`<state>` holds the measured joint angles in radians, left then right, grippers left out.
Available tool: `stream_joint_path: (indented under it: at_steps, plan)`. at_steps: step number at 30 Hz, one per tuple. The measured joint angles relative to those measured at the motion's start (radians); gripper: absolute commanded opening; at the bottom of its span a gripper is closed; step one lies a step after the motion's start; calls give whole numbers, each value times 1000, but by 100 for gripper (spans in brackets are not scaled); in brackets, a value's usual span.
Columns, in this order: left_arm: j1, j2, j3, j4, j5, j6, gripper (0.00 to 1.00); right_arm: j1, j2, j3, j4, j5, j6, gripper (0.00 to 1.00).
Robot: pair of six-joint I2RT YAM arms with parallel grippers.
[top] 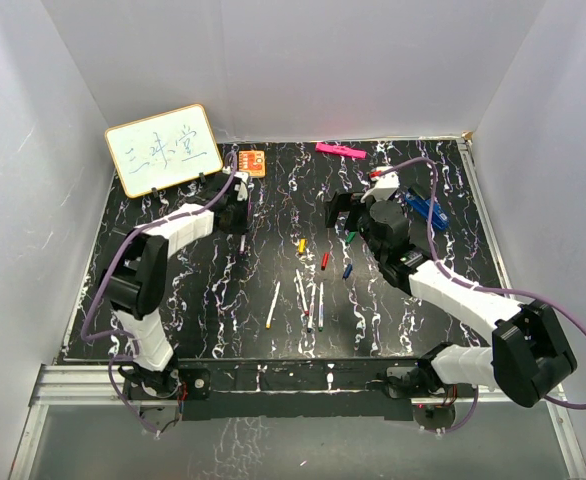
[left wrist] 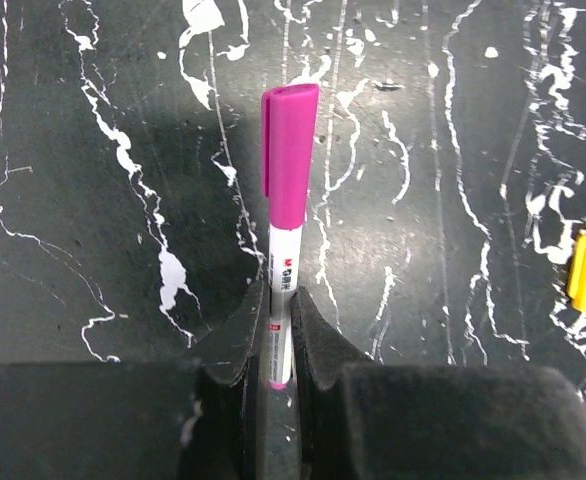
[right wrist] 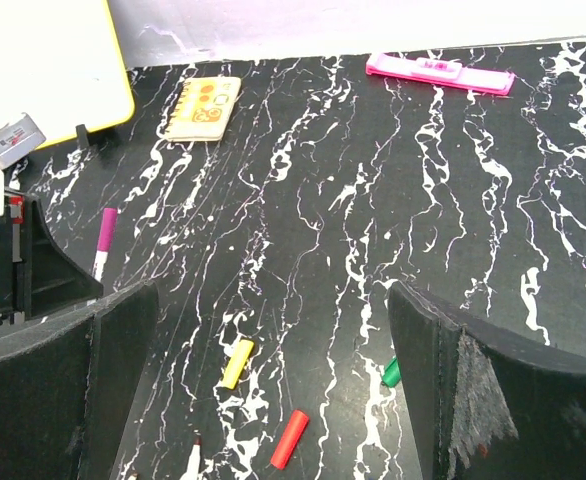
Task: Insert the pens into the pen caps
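Lying nearest, four thin white-barrelled pens (top: 273, 305) wait uncapped; beyond, small yellow, red, green and blue plastic caps (top: 324, 261) sit loose. Right gripper (right wrist: 273, 330) gapes empty; left gripper (left wrist: 280, 312) clamps the purple-capped pen (left wrist: 289, 200): one done, four left.

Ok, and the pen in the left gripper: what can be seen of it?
The pen is thin, with a white plastic-looking barrel bearing a small red logo and grey print. A glossy magenta cap with a side clip is seated on its far end, and a small magenta end shows at the back. The left gripper is shut on the barrel behind the cap, with a finger on each side. The pen points straight away from the wrist over the black marbled table. Whether it touches the table cannot be told.
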<state>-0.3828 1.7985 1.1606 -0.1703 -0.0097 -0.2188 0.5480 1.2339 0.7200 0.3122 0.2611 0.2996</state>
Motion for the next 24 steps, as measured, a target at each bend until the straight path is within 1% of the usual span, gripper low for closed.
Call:
stream_joint_path:
  at_steps: [3, 7, 13, 17, 18, 20, 24]
  plan:
    - [8, 39, 16, -7, 0, 2, 11, 0, 0, 0, -11, 6, -3, 98]
    - [14, 61, 18, -9, 1, 2, 13, 0, 0, 0, -24, 5, -7, 98]
    - [19, 94, 23, -4, 4, -5, 35, 0, 3, 0, -25, 5, -10, 98]
    - [21, 97, 27, -1, 13, -11, 54, 0, 18, 0, -28, 5, -10, 98]
    - [21, 97, 29, -2, 14, -12, 57, 0, 22, 0, -31, 5, -10, 98]
    - [21, 97, 32, -2, 14, -15, 59, 0, 27, 0, -41, 5, -10, 98]
    - [22, 95, 37, -2, 14, -17, 60, 0, 29, 0, -52, 10, -6, 98]
